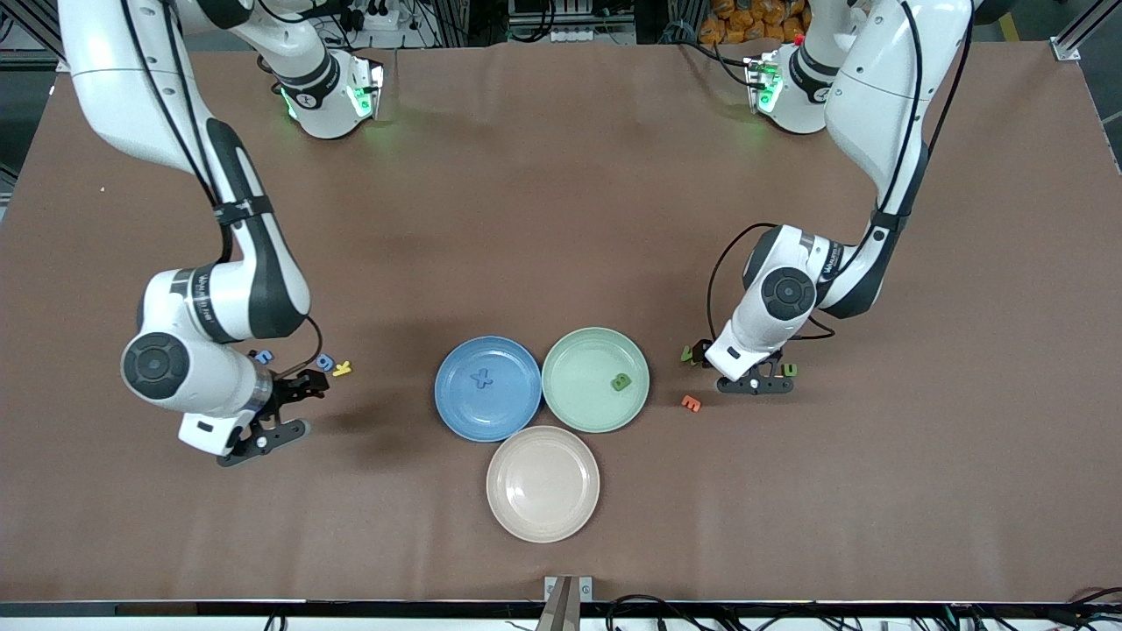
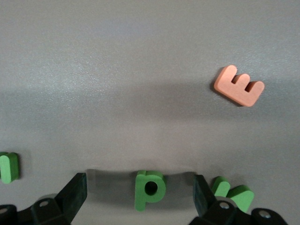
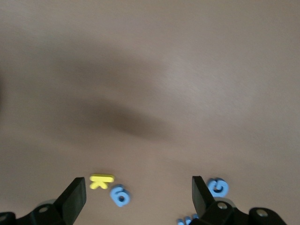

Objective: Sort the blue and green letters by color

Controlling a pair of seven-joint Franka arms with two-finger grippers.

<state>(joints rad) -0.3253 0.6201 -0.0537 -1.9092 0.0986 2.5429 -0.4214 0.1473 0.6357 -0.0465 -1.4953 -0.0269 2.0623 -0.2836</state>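
Left gripper (image 2: 140, 197), fingers spread, straddles a green P (image 2: 149, 189) to pinch it; right gripper (image 3: 139, 199), also spread, hovers over blue letters (image 3: 120, 195).

Beside the green P (image 2: 149, 189), another green letter (image 2: 8, 167) is cut by the picture's edge, and a third (image 2: 233, 192) sits partly hidden by the left gripper's finger (image 2: 204, 193).
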